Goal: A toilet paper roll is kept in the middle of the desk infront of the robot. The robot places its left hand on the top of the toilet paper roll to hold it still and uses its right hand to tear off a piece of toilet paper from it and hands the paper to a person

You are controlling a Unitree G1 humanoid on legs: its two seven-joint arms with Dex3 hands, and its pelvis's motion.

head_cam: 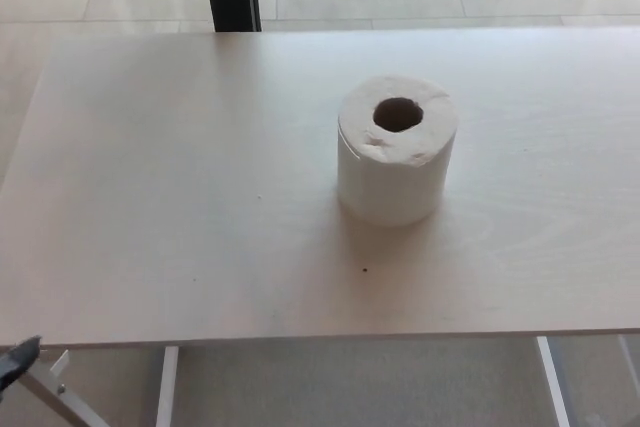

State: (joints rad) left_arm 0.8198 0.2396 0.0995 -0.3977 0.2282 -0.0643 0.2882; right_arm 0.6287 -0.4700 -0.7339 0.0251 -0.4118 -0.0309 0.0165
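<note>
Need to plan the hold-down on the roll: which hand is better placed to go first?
Left, probably, though weakly. Neither hand is clearly in view; only a dark tip shows at the lower-left corner, possibly the left hand's. The toilet paper roll stands upright on the desk, untouched.

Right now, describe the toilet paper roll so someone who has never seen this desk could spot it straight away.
A pale wooden desk fills most of the head view. A little right of its middle stands the toilet paper roll, upright on its end, with the dark hole of its core facing up. It is the only object on the desk, white and cylindrical against the light wood.
</note>
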